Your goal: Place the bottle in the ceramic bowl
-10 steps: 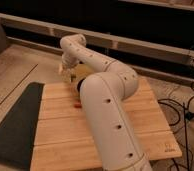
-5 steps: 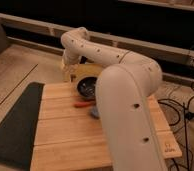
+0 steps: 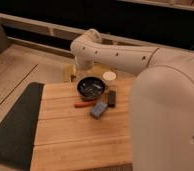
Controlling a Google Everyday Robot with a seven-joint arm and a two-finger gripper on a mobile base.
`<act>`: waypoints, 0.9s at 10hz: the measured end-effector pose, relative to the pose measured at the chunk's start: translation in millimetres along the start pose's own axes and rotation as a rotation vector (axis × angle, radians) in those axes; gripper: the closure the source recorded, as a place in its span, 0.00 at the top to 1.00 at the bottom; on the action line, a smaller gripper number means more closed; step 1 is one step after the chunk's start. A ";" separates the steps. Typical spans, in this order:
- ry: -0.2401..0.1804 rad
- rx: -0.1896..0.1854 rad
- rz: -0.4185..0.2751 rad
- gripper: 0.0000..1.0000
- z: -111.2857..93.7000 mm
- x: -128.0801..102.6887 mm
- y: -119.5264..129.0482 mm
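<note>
Though the ceramic bowl (image 3: 91,88) stands ready on the desk (image 3: 75,145), the bottle (image 3: 70,73) is not yet in it.
Nearest lie a red stick (image 3: 84,105) and two small blocks (image 3: 98,110), then the bowl, a white cup (image 3: 109,76) behind it. Past the bowl's far-left rim the cream bottle shows at the pincer (image 3: 78,74); whether that clasps it cannot be told. It looks light, stiff, likely slippery: best held across the body, below the neck.

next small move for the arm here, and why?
Probably shift the gripper a little toward the camera, over the middle of the bowl. It hangs at the far rim, and the pale shape at it, seemingly the bottle, is outside the bowl. The white cup stands close beside, so keep it short.
</note>
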 end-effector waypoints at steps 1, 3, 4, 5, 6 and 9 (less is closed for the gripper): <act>0.005 0.018 0.034 0.00 -2.5 9.2 -15.8; 0.008 0.031 0.056 0.00 -4.1 15.3 -25.1; 0.008 0.027 0.054 0.00 -4.0 15.5 -22.7; 0.008 0.029 0.055 0.00 -4.2 15.3 -23.8; 0.008 0.030 0.057 0.00 -4.2 15.5 -25.2; 0.022 0.023 0.053 0.00 8.6 15.5 -21.0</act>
